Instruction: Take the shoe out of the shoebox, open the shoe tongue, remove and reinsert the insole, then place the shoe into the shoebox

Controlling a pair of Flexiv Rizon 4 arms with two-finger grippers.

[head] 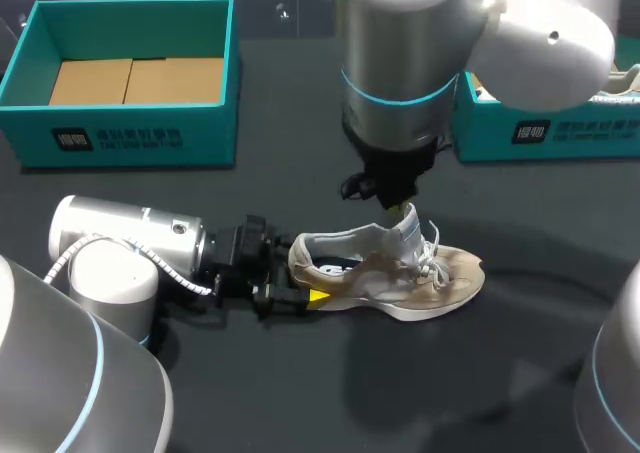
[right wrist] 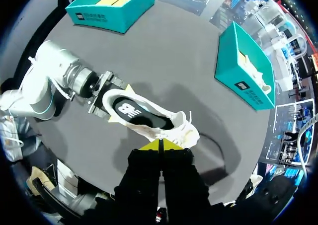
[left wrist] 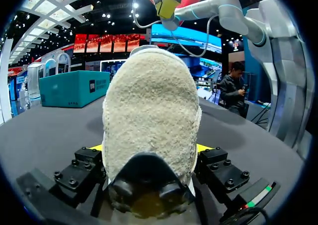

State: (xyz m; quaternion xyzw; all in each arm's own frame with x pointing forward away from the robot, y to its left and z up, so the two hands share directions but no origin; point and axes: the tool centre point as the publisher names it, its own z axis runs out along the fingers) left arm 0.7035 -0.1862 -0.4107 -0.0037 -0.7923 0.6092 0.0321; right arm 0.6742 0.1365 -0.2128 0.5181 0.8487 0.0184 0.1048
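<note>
A beige and white shoe (head: 400, 278) lies on its sole mid-table, toe pointing right. My left gripper (head: 298, 285) comes in low from the left, its fingers on either side of the heel (left wrist: 149, 115) and pressed against it. In the left wrist view the fuzzy heel fills the gap between the yellow tips. My right gripper (head: 400, 208) hangs over the shoe's mouth, its yellow tips together (right wrist: 160, 145) above the raised white tongue (head: 408, 225). The black insole (right wrist: 133, 111) shows inside the shoe. The empty teal shoebox (head: 130, 133) stands at the back left.
A second teal box (head: 560, 128) with another shoe in it stands at the back right, partly behind my right arm. Dark tabletop lies bare in front of the shoe and between the two boxes.
</note>
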